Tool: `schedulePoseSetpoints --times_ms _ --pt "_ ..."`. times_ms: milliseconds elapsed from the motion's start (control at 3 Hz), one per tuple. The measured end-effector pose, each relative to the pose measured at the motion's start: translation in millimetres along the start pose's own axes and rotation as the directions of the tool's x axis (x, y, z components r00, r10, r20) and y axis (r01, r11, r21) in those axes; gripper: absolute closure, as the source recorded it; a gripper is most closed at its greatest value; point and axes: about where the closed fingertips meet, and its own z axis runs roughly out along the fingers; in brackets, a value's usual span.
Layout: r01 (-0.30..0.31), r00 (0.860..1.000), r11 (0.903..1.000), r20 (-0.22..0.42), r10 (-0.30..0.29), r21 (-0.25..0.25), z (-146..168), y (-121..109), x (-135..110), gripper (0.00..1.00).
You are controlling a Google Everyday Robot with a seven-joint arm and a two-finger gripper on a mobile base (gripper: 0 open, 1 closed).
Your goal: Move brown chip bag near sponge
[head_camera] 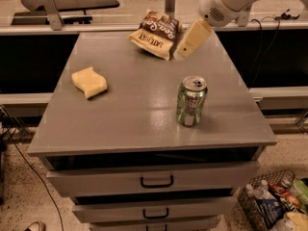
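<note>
The brown chip bag [154, 32] lies at the far middle edge of the grey tabletop [139, 119], its pale yellow band facing me. The sponge [89, 82], a pale-yellow wavy block, lies on the left side of the top, well apart from the bag. My gripper [183, 51] hangs from the white arm [226, 4] at the upper right. It points down and left, just to the right of the bag and well above the table. It holds nothing that I can see.
A green soda can [191, 101] stands upright right of centre, in front of the gripper. Drawers [156, 181] are below the tabletop. A wire basket of bottles [272, 206] sits on the floor at the lower right. A ledge runs behind the table.
</note>
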Motion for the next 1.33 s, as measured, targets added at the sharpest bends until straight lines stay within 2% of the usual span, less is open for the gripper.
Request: schedulePoseSetpoints --times_ms 333,667,1000,1333 --pt "-0.046 0.996 0.9951 0.074 0.04 0.087 53.2 -39.9 -19.9 0.0" --pt "-0.081 0.992 0.9857 0.106 0.066 0.148 94.6 -78.3 -25.1 0.0" --pt "-0.125 0.986 0.9704 0.134 0.099 0.206 115.2 -121.8 -14.8 0.0" --pt "-0.151 0.982 0.9646 0.147 0.121 0.216 122.3 -135.6 -4.1 0.0"
